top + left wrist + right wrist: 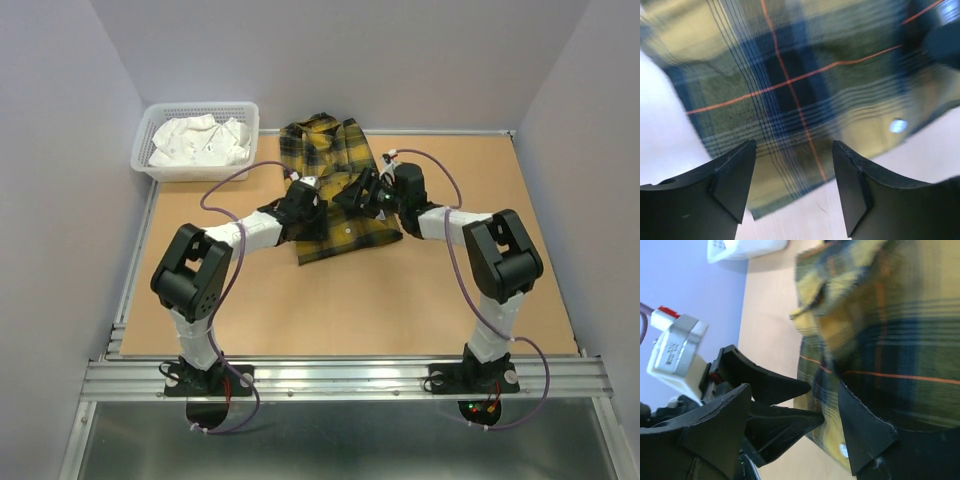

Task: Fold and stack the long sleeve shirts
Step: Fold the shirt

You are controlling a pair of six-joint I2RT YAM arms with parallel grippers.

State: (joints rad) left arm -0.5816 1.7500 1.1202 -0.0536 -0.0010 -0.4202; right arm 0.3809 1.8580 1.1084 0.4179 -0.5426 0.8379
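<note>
Hovering over plaid shirt (340, 235), left end effector (793, 145) open, right end effector (794, 385) open, both empty

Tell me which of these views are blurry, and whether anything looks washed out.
Top external view: sharp and evenly lit, the plaid shirt clear. Left wrist view: the cloth is smeared by blur, the table beside it washed out almost white, the left gripper crisp. Right wrist view: the shirt is soft, worst toward the top, the right gripper sharper.
</note>
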